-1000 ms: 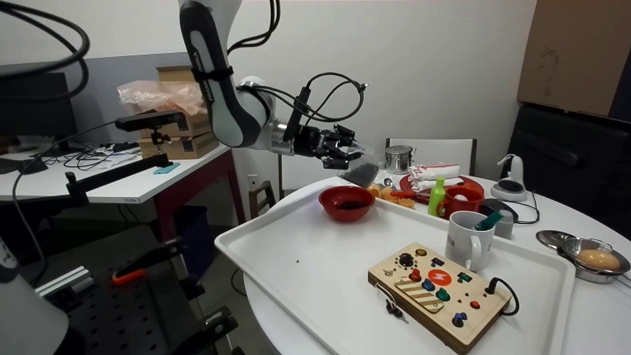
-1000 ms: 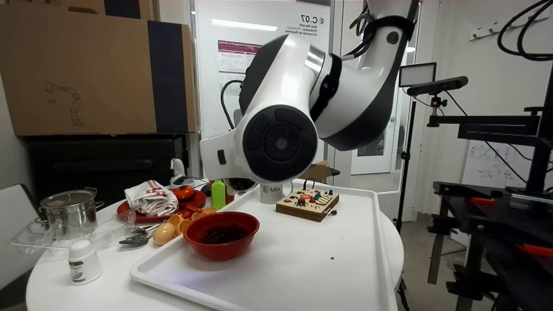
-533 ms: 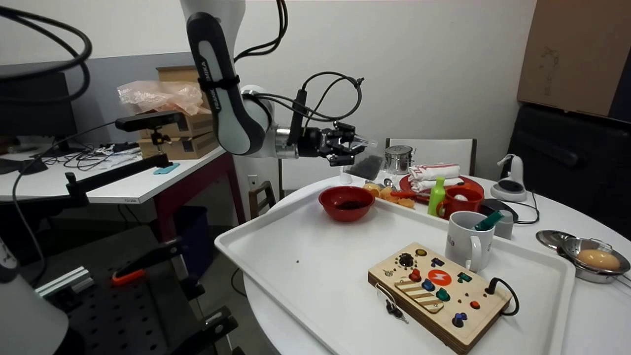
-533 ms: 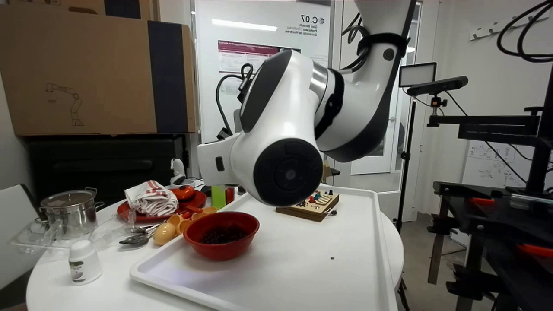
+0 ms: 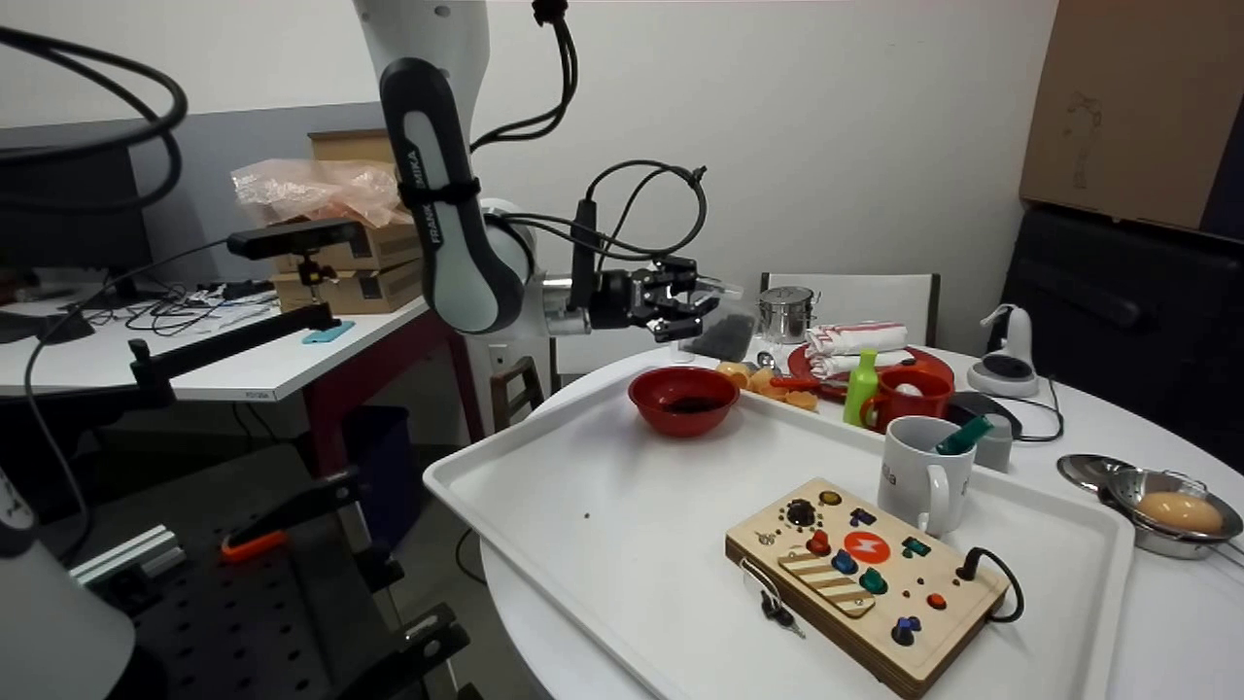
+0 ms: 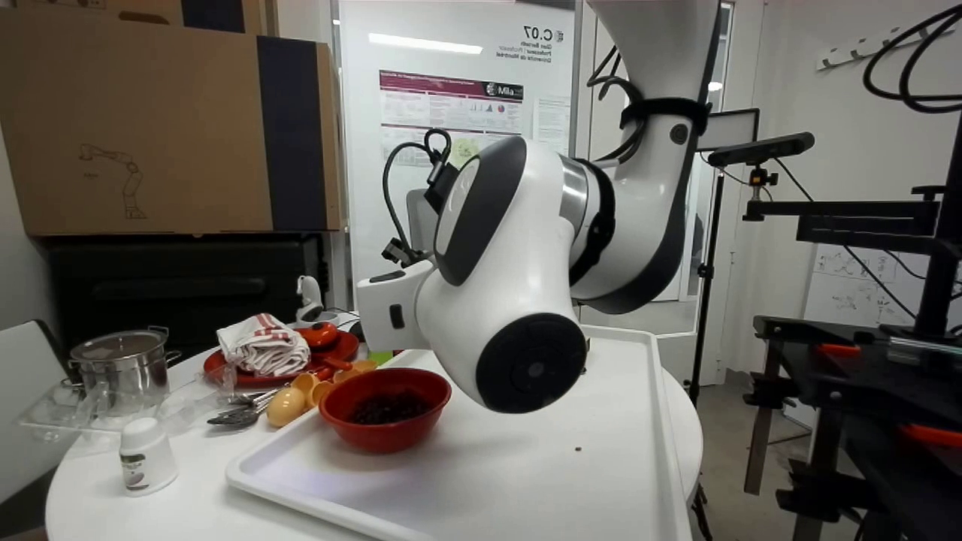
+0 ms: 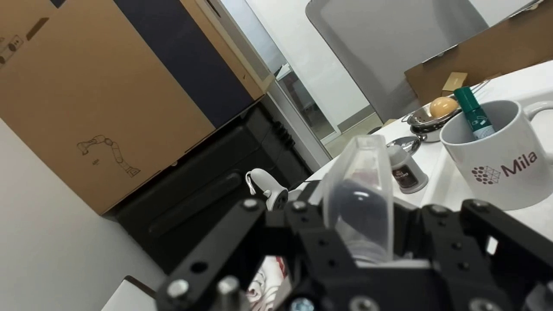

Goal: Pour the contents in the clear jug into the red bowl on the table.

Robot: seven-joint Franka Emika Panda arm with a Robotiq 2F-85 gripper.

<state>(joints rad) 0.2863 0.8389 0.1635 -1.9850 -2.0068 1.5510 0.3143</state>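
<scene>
Red bowl (image 5: 671, 420), dark contents (image 5: 694, 404) inside, at eleven o'clock on the tray (image 5: 641, 525), itself on the desk (image 5: 1181, 622), in an exterior view. Fingers (image 5: 680, 326) grasp the clear jug (image 5: 727, 321), more contents within, at the bowl's one o'clock. Further right: wooden box (image 5: 894, 585), with mug (image 5: 912, 481) at its one o'clock.

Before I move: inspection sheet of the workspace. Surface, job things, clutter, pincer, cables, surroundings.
Surface: white tray on a round table; one dark speck on the tray.
Jug: gripped, looks tilted, dark contents inside.
Bowl: red, on the tray, dark stuff inside.
Clutter: knob panel and white mug on the tray, green stick in the mug; towel and pot off the tray.
Pincer: shut on the jug.
Cables: black lead plugged into the panel; bundle by the arm.
Surroundings: big carton above a black case.
</scene>
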